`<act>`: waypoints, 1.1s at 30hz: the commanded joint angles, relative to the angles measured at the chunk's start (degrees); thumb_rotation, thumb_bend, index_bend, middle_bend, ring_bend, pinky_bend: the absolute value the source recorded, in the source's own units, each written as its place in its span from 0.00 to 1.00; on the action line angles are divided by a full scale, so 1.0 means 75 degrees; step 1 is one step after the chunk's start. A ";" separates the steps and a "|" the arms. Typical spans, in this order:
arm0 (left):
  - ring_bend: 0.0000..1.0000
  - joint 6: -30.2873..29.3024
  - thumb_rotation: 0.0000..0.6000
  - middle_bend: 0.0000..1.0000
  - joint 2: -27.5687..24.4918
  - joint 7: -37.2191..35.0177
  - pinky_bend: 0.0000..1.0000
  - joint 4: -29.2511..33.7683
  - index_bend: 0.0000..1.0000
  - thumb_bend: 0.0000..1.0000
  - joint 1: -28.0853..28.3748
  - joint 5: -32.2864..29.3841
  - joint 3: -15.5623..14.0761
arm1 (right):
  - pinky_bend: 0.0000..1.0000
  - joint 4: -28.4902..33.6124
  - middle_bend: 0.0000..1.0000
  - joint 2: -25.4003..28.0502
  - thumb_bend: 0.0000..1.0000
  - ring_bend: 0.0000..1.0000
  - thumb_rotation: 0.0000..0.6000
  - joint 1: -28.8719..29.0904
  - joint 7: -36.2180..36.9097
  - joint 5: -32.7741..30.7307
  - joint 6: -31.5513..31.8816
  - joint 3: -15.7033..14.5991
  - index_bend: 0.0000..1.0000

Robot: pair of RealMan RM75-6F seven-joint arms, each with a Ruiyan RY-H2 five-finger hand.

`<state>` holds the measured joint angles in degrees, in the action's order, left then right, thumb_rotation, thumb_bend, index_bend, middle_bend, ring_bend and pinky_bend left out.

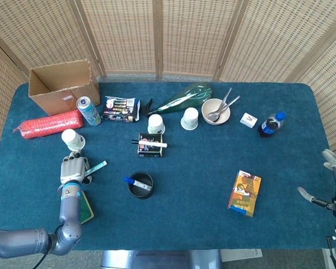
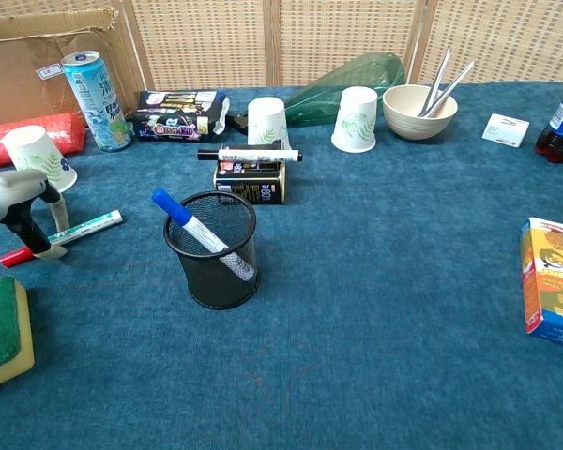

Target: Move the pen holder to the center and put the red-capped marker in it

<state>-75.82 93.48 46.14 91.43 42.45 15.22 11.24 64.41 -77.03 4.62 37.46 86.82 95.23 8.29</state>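
We see the left hand fingers curled down around the red-capped marker lying near the table's left edge, pen holder already mid-table; a shallow pinch could roll it away

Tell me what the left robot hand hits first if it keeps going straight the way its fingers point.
The left robot hand points up the table. First in line seems to be the white paper cup with green leaf print, just beyond its fingers; the red-capped marker lies at its fingertips.
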 commanded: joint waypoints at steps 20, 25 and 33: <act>0.00 -0.0067 1.00 0.00 -0.0253 -0.0157 0.15 0.0540 0.49 0.47 -0.0303 0.0636 0.0239 | 0.29 -0.0018 0.13 -0.0003 0.00 0.13 1.00 -0.0026 0.0073 -0.0001 -0.0015 0.0039 0.11; 0.00 -0.0109 1.00 0.00 -0.0571 -0.0323 0.15 0.0996 0.49 0.47 -0.0404 0.0899 0.0308 | 0.29 -0.0011 0.13 -0.0014 0.00 0.13 1.00 -0.0024 0.0025 0.0027 -0.0006 0.0027 0.11; 0.00 0.0219 1.00 0.00 -0.1459 -0.1069 0.16 0.2027 0.49 0.47 -0.0690 0.1568 0.0466 | 0.29 0.0022 0.13 -0.0035 0.00 0.13 1.00 -0.0010 -0.0069 0.0079 -0.0038 -0.0015 0.11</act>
<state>-75.13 84.04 39.63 105.13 38.00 25.65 14.26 64.57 -77.28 4.53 36.95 87.39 94.96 8.19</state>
